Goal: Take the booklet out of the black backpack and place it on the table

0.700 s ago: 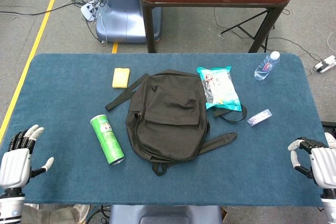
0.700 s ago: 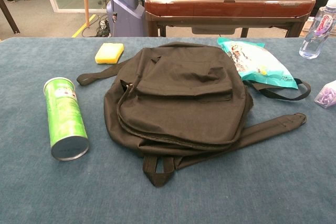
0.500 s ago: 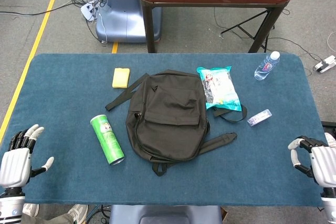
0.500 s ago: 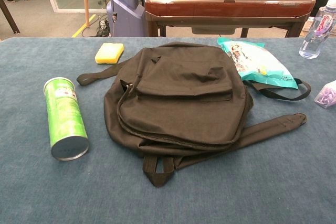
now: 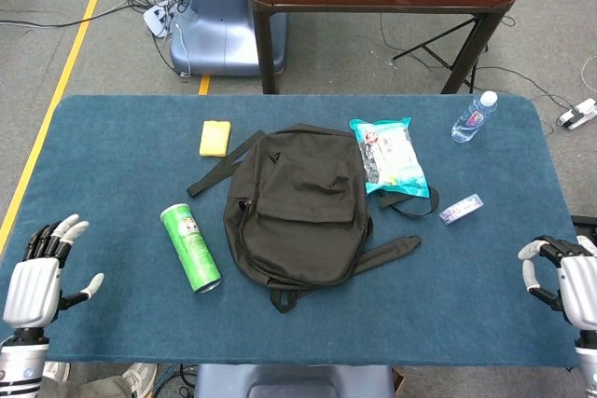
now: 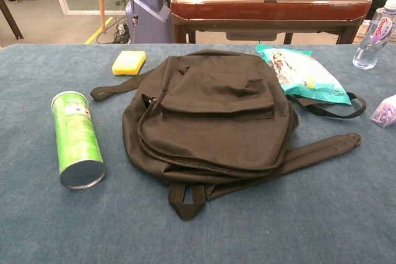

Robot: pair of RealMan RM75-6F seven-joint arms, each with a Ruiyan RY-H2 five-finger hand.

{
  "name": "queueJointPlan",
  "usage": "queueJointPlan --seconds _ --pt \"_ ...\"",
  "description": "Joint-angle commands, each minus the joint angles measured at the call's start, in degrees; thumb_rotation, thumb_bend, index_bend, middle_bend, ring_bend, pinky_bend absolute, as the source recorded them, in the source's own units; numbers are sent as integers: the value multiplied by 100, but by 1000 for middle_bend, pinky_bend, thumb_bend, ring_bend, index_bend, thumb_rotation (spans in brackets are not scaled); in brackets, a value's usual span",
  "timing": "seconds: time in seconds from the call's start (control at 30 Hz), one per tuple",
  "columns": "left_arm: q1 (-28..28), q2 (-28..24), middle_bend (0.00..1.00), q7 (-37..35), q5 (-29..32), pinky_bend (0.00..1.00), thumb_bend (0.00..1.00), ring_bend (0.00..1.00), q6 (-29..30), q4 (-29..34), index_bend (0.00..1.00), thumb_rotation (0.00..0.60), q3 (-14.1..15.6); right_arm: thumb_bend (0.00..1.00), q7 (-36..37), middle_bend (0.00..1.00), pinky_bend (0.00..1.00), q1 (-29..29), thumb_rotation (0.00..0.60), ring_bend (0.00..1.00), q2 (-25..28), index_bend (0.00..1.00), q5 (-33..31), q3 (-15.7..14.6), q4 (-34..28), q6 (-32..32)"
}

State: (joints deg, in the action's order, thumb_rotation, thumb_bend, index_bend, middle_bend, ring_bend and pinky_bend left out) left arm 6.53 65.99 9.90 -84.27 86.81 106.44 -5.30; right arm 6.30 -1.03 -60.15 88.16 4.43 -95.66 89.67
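Both hands, left hand [image 5: 37, 279] and right hand [image 5: 564, 277], hover empty the left's fingers apart, the right's curled toward the thumb, the black backpack [image 5: 297, 204] well ahead between them, untouched, no booklet visible yet.

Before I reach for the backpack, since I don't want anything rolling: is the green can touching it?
Apart. The chest view shows bare blue cloth between the green can and the backpack.
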Motion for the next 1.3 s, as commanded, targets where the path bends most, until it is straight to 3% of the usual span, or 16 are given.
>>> queueJointPlan --seconds 0.03,0.27,0.53,0.87,1.07,1.3 --pt "255 -107 135 -377 -268 53 254 108 -335 -20 213 600 6 473 -29 445 474 -47 600 433 63 510 -3 40 -60 -25" --pt "1054 -344 135 -894 -663 53 254 108 -1385 357 213 600 -74 473 -122 445 474 -145 600 431 161 510 68 87 -214 -69" --pt "2047 312 135 -194 -908 52 254 107 -2406 218 199 600 -260 473 -194 444 473 -186 600 431 215 509 122 69 -304 -100" --pt "2953 1319 135 901 -135 40 254 101 -3548 -302 164 600 -363 473 -141 444 474 -156 600 430 225 509 97 39 -278 -69" --pt "3286 1964 135 1191 486 39 254 105 -3763 -667 219 600 -502 473 -85 443 474 -162 600 430 211 509 93 33 -239 -75" --pt "3586 2496 135 1656 939 39 254 117 -3838 -1048 255 600 -469 473 18 443 473 -122 600 430 254 509 72 31 -187 -14"
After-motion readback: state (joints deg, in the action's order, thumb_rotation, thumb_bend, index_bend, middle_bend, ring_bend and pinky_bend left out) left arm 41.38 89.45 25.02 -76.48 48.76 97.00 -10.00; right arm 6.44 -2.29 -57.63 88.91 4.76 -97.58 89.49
